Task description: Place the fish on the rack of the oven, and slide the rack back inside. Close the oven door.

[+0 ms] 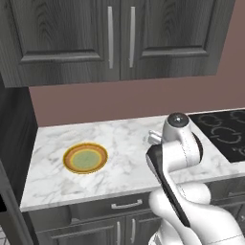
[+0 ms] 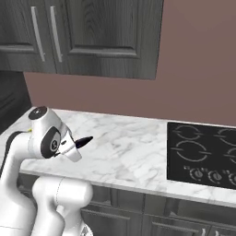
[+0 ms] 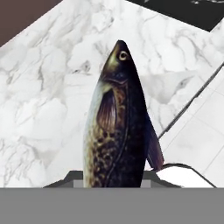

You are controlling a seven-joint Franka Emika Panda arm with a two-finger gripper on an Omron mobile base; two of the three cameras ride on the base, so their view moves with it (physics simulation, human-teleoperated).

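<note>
A dark, speckled fish (image 3: 117, 127) stands in the hand view with its head pointing away from the hand, above the white marble counter (image 3: 39, 109). My gripper (image 3: 114, 177) is shut on its tail end, and the fish covers the fingertips. In the right base view the fish (image 2: 85, 140) pokes out as a dark tip from my gripper (image 2: 77, 144), which hovers over the counter's left part. In the left base view the arm's own wrist hides most of the hand. The oven, its rack and the oven door are out of view.
A round yellow-orange plate (image 1: 85, 158) lies on the counter's left side. A black cooktop (image 2: 203, 154) is set into the counter at the right. Dark wall cabinets (image 1: 119, 38) hang above, and drawers (image 1: 127, 205) sit below the front edge.
</note>
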